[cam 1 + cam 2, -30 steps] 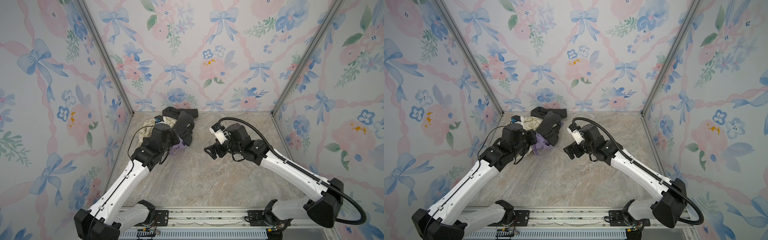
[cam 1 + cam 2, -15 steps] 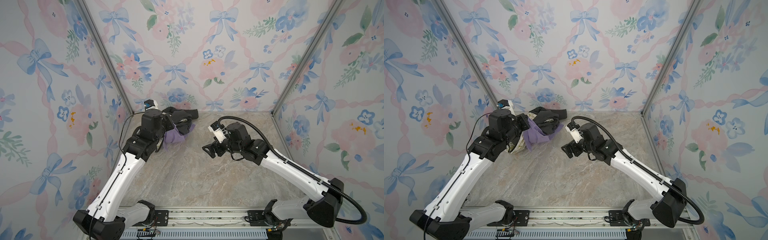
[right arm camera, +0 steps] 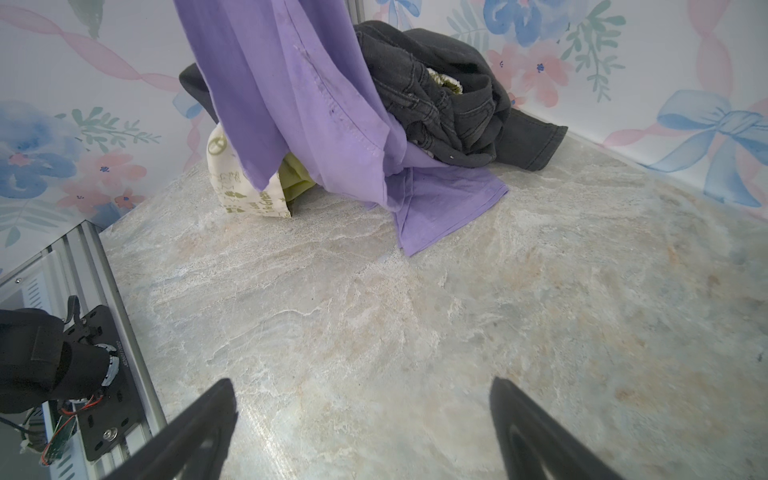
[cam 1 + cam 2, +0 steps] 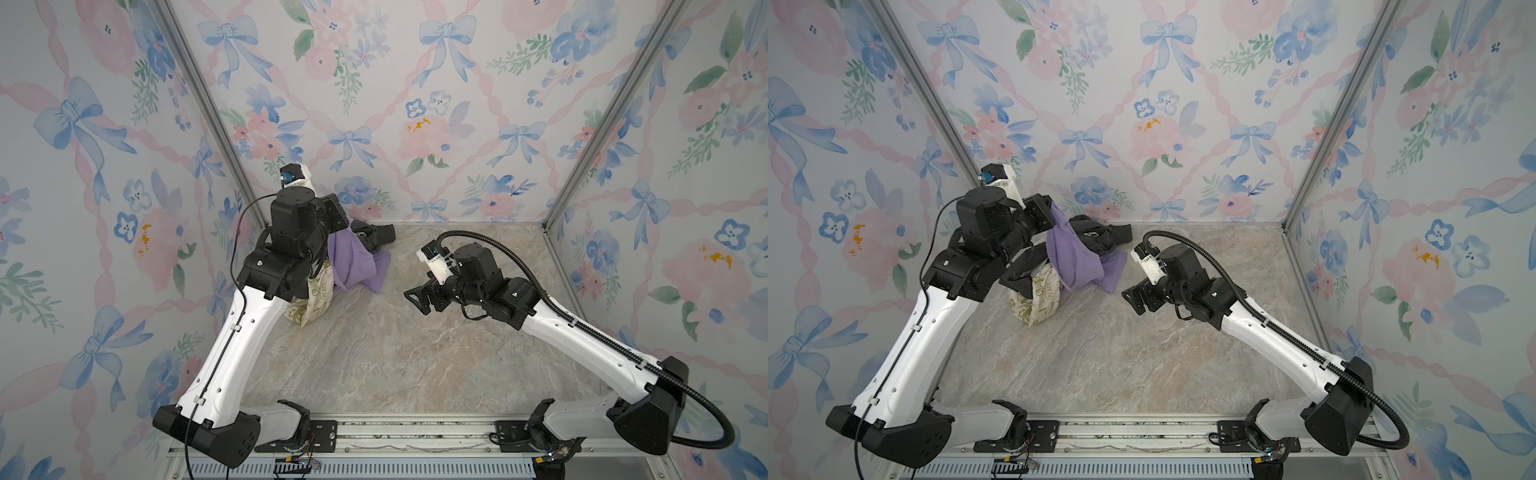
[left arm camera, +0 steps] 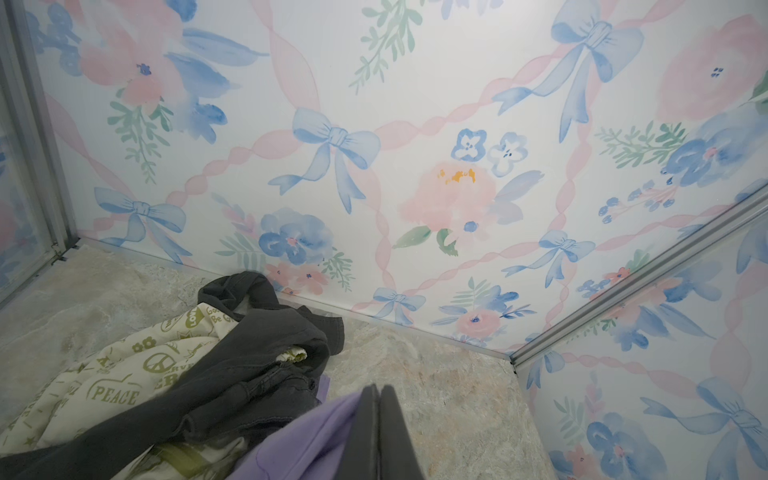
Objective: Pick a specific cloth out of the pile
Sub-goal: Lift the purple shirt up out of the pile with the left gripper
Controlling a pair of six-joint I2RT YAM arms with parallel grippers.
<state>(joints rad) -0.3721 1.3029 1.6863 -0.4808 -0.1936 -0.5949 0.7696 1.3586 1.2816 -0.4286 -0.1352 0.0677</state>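
Lavender cloth (image 4: pixel 1073 253), thin and limp, hangs from the pinched-together left gripper (image 4: pixel 1047 214) above the pile (image 4: pixel 1038 291) at the table's (image 4: pixel 1142 353) back left, its lower hem draped on the marble. Being light and soft, it should lift by any bunched fold, though the grey garment (image 4: pixel 1100 237) may snag it. Right gripper (image 4: pixel 1138 297) hovers nearby, jaws wide and empty.

In both top views your left arm's wrist covers the left part of the pile (image 4: pixel 316 297). The cloth (image 3: pixel 291 95) runs off the right wrist view's upper edge, so you cannot see where it is held. Print on the cream fabric (image 4: pixel 1038 299) mostly too small to read.
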